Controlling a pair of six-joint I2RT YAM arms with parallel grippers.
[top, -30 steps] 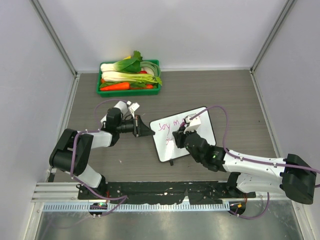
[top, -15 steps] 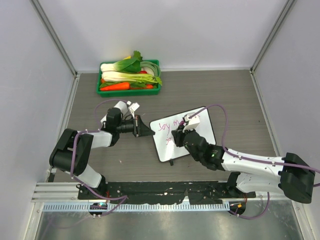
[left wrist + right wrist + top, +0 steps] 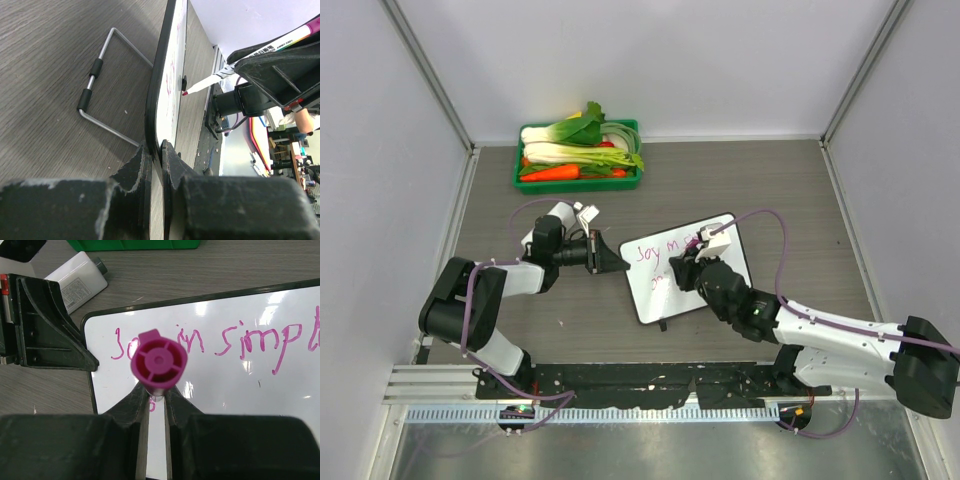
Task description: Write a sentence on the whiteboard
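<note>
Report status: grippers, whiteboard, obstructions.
Left gripper shut on whiteboard edge. Right gripper shut on marker. Sentence partly written. Green tray far behind, not obstructing.

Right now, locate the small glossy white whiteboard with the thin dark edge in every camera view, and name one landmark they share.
Top external: whiteboard at centre, lying at an angle between the two arms.
Left wrist: seen edge-on, a dark strip running from top centre down into the left gripper.
Right wrist: fills centre and right, behind the magenta-capped marker.
Shared landmark: the pink handwritten sentence.
</note>
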